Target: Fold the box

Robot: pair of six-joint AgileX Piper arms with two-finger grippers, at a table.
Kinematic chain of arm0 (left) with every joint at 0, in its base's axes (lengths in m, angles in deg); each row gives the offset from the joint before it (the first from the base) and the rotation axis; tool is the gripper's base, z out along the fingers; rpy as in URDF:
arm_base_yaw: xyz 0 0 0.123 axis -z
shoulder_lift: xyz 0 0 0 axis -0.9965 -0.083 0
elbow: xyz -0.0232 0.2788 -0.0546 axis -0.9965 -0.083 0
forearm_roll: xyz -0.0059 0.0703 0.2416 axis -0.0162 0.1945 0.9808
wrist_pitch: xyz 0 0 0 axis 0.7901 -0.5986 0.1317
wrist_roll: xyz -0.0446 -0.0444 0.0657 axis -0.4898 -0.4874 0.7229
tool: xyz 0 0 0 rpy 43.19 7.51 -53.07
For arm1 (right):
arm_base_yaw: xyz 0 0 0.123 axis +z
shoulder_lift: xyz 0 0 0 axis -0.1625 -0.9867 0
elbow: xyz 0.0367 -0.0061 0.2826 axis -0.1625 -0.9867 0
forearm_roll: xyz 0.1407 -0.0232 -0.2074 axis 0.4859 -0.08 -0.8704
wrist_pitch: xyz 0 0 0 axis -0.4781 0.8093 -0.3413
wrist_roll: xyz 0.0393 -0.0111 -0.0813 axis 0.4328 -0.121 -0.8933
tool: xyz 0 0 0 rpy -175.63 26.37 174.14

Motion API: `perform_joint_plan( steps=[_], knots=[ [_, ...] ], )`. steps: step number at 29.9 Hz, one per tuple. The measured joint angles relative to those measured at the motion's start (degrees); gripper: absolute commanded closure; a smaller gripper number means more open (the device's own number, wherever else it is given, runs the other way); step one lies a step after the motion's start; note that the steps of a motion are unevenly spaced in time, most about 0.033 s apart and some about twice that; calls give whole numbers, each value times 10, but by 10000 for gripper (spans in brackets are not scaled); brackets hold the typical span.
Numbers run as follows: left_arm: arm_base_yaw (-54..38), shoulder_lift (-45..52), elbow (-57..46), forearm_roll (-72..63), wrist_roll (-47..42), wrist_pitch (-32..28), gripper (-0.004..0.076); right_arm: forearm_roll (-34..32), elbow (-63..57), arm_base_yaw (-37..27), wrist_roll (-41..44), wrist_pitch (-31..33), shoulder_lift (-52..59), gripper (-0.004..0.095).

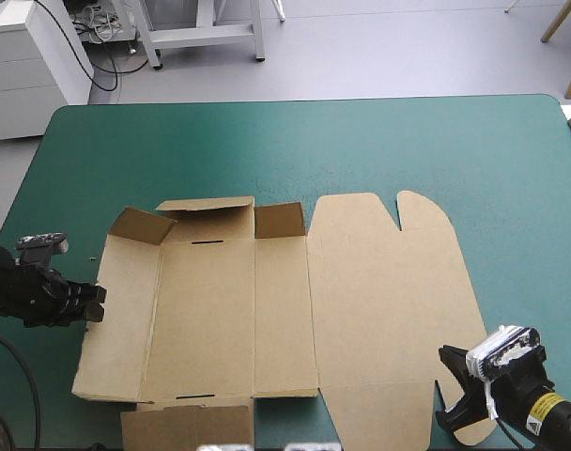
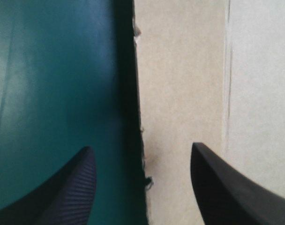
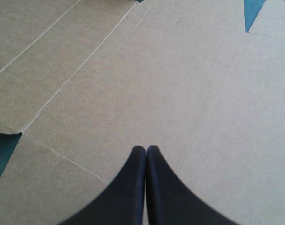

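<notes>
- The box [image 1: 361, 301] lies at mid-table [image 1: 361, 141], opened out nearly flat.
- Its left half is the tray part. The flaps [image 1: 206, 214] along its far edge stand partly raised.
- The right half, the lid [image 1: 389, 282], lies flat.
- Left gripper [image 2: 140, 150]: fingers apart, at the box's left edge. One finger is over the teal-green cover [image 2: 48, 93], the other over the board.
- Right gripper [image 3: 146, 149]: fingers together in one point, low over the lid near its near right corner. No board shows between them.
</notes>
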Motion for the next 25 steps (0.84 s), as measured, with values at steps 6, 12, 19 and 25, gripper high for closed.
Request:
perform_joint_plan(
  steps=[6,12,19,25],
  knots=[
    [0,-43,1,-47,-1,-5,302,0,0,0,0,0,0,929],
    [0,-58,1,-100,-3,-7,302,0,0,0,-1,0,0,929],
    [0,-58,-42,-100,-3,-10,302,0,0,0,-2,0,0,929],
    [0,-58,-99,-100,-3,-12,302,0,0,0,-4,0,0,929]
  ],
)
